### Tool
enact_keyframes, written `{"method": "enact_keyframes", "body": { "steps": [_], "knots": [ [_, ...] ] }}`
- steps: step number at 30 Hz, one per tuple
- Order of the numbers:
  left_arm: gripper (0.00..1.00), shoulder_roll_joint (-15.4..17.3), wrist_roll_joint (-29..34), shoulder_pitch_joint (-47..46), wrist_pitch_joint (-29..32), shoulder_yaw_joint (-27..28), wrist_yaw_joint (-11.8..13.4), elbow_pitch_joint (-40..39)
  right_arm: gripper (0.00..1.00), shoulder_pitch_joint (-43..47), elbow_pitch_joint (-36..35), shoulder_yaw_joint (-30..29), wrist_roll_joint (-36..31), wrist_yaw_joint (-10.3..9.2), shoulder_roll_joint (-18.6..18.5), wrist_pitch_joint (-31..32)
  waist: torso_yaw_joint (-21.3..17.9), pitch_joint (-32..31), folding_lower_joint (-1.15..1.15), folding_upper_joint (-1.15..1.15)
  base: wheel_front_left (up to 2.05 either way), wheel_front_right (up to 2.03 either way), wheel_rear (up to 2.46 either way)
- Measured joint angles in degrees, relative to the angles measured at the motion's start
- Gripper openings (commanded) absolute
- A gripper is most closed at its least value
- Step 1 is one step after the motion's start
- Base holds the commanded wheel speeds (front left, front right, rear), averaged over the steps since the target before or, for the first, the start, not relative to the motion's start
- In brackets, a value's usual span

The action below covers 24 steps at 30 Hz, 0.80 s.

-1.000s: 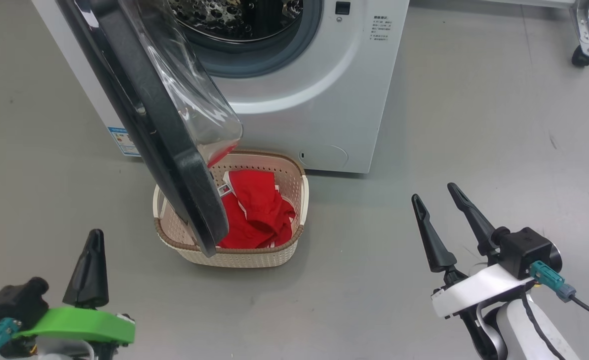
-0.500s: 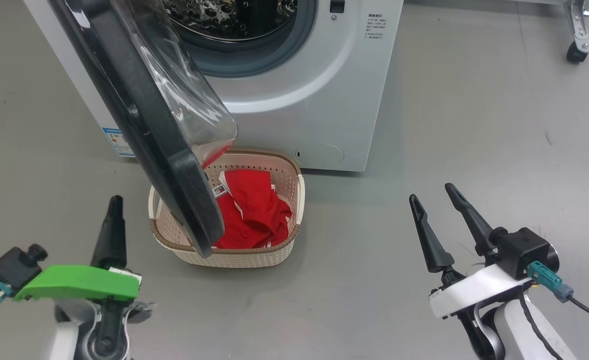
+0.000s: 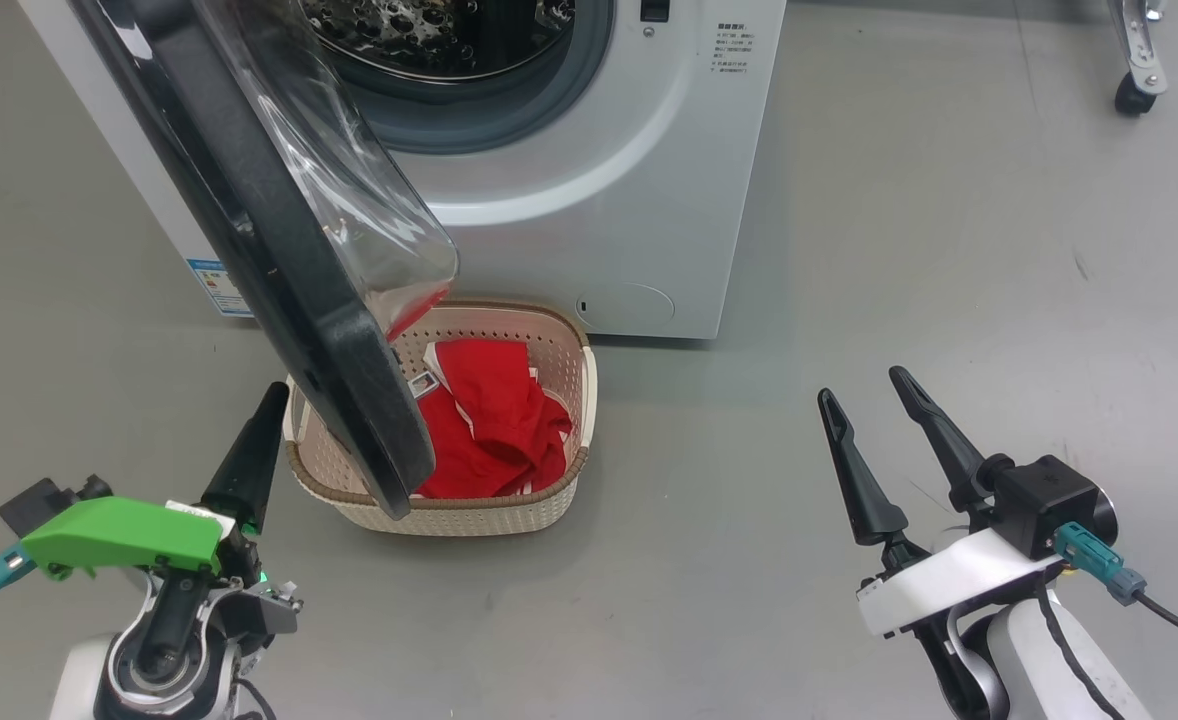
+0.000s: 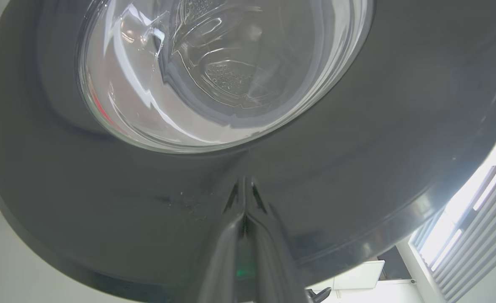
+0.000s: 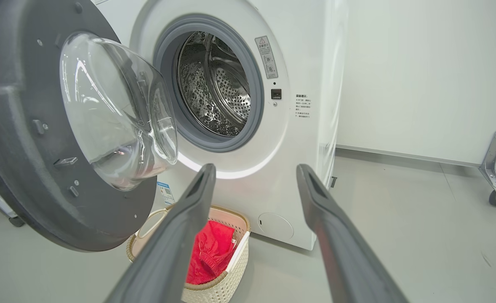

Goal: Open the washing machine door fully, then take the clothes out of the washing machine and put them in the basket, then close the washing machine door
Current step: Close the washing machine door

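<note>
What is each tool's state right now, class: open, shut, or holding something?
Left tool: shut, holding nothing, tips close to the door rim.
Right tool: open, holding nothing.

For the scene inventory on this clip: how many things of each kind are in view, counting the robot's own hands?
washing machine: 1
door: 1
basket: 1
red clothes: 1 pile in the basket; separate pieces cannot be told
hands: 2, the left hand and the right hand
castor legs: 2
Total: 8
</note>
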Motion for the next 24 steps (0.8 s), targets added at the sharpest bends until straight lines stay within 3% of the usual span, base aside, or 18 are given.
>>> {"method": "enact_keyframes", "body": {
  "steps": [6,24],
  "knots": [
    [0.0,0.14,-5.58,-0.18,3.35,-0.29,2.22,-1.47,1.0,-0.06,0.02,0.46,-0.31,0.0,0.01,0.0,-0.67,0.17,0.0,0.0,0.0,0.0,0.0],
    [0.0,0.67,-9.89,-2.9,4.82,-1.34,7.42,-4.94,1.0,-1.51,0.0,2.15,-0.32,0.0,0.49,0.0,-6.6,3.78,0.0,0.0,0.0,0.0,0.0]
  ]
}}
